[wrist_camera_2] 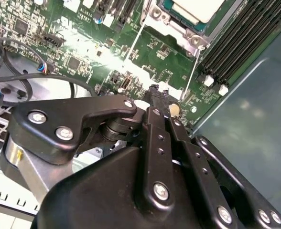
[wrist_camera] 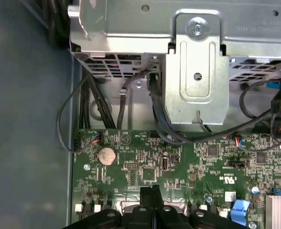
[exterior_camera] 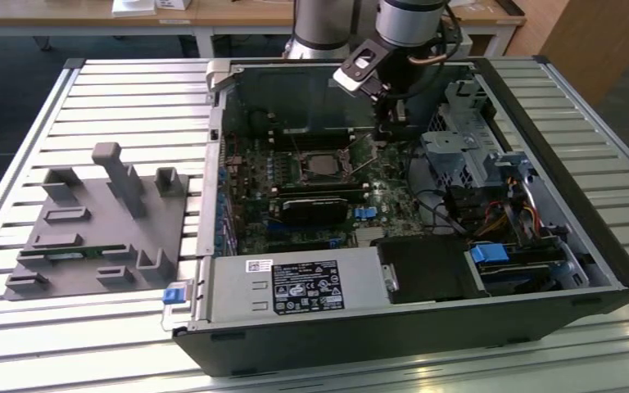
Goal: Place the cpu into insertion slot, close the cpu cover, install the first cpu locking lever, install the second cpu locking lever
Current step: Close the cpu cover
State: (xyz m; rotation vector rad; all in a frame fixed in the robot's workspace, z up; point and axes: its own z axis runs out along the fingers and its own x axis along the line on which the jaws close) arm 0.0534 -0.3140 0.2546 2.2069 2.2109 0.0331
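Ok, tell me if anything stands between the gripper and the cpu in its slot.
Nothing blocks it. In the second wrist view the gripper is near the cpu; just two thin lever rods reach out toward it.

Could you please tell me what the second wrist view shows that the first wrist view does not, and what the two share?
Second wrist view: the cpu within a silver metal frame, two thin metal levers running off it, and long black memory slots. First wrist view: a silver metal cage, black cables and a round coin battery. In both wrist views: the green circuit board and the black tool, fingertips together, close to the board.
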